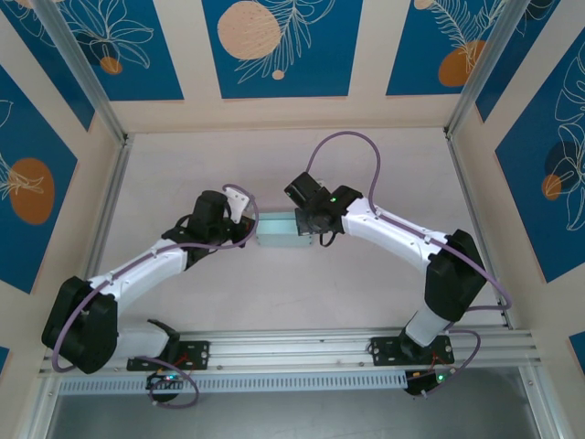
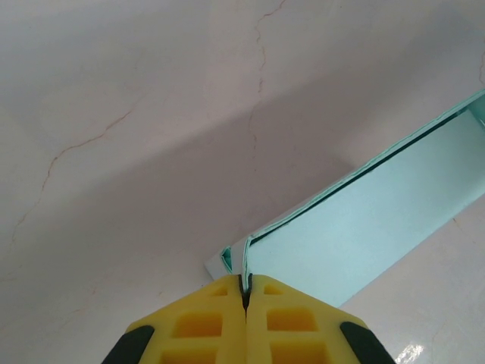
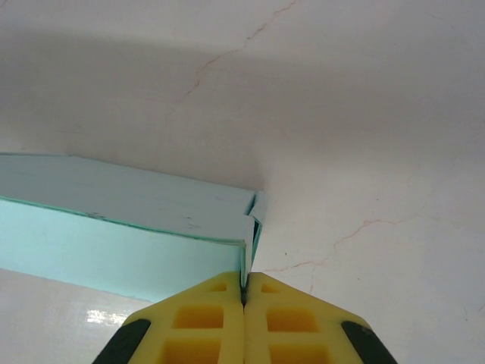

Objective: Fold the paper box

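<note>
1. The paper box (image 1: 285,230) is pale light blue and already stands as a shallow rectangle. It is near the middle of the pale, veined table (image 1: 366,293), between the two arms.
2. From above, the left pincer (image 1: 250,225) meets the box's left end and the right pincer (image 1: 313,229) meets its right end, so each short end has one pincer at it.
3. In the left wrist view, the left pincer (image 2: 245,287) is pressed together on a thin upright paper edge at one corner of the box (image 2: 364,227). Its yellow fingers (image 2: 201,322) have only the sheet between them.
4. In the right wrist view, the right pincer (image 3: 244,282) pinches the paper edge at a corner of the box (image 3: 114,227) in the same way, with its yellow fingers (image 3: 292,322) closed on it.
5. A small folded tab shows beside each pinched corner.
6. I cannot tell whether the box's underside touches the table or is raised.
</note>
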